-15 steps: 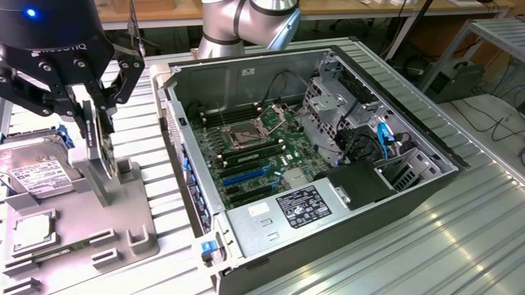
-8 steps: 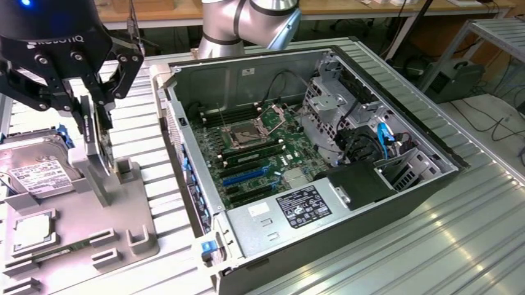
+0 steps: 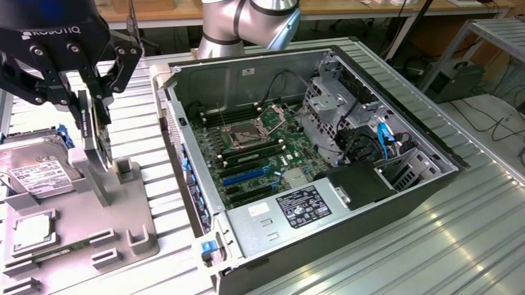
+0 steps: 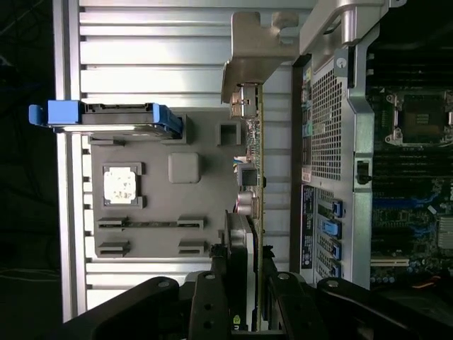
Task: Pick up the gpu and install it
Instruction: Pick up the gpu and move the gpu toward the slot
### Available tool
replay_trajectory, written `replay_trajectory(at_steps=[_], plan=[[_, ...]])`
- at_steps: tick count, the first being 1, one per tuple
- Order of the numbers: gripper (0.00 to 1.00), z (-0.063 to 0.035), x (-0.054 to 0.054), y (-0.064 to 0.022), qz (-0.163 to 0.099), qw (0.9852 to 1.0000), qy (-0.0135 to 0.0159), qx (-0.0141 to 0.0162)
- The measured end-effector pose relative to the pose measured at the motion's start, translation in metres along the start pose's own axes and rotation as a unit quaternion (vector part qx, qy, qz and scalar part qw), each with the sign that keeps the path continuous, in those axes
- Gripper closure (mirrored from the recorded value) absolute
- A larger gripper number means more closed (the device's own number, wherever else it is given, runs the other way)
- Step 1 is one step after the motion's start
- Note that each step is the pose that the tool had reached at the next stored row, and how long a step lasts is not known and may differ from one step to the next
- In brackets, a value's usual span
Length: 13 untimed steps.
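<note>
Edgewise, gpu (image 4: 256, 170) in gripper (image 4: 244, 304), beside case (image 4: 333, 127)

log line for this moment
gripper: shut on gpu | gpu: upright over grey tray | pc case: open, gpu not installed

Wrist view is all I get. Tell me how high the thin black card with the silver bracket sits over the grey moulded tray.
Observer: The black gripper holds that card, the gpu, on edge; its lower edge is close by the tray's upright posts, and whether it is clear of them I cannot tell.
Operator: Now describe the open dark metal computer case beyond its motherboard.
Observer: A silver drive cage and a blue cable stand there, toward the exterior view's right.
</note>
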State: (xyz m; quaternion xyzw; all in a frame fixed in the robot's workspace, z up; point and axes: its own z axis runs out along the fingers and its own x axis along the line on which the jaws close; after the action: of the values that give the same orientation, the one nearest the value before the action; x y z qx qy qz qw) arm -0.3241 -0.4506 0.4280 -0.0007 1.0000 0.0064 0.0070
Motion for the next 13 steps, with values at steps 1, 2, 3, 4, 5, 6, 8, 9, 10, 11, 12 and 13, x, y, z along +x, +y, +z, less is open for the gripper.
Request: replay_trajectory(at_steps=[1,2,3,4,5,6,8,9,10,11,12,13], plan=[[0.72,-0.0009,0.0,0.0,0.0,1.0,0.0,0.0],[0.72,-0.0019,0.0,0.0,0.0,1.0,0.0,0.0],[0.72,-0.0028,0.0,0.0001,0.0,1.0,0.0,0.0],[0.72,-0.0037,0.0,0.0001,0.0,1.0,0.0,0.0],[0.72,-0.0047,0.0,0.0001,0.0,1.0,0.0,0.0],[0.72,-0.0056,0.0,0.0001,0.0,1.0,0.0,0.0],[0.72,-0.0084,0.0,0.0001,0.0,1.0,0.0,0.0],[0.72,-0.0093,0.0,0.0001,0.0,1.0,0.0,0.0],[0.72,-0.0101,0.0,0.0001,0.0,1.0,0.0,0.0],[0.72,-0.0112,0.0,0.0002,0.0,1.0,0.0,0.0],[0.72,-0.012,0.0,0.0002,0.0,1.0,0.0,0.0],[0.72,-0.0129,0.0,0.0002,0.0,1.0,0.0,0.0]])
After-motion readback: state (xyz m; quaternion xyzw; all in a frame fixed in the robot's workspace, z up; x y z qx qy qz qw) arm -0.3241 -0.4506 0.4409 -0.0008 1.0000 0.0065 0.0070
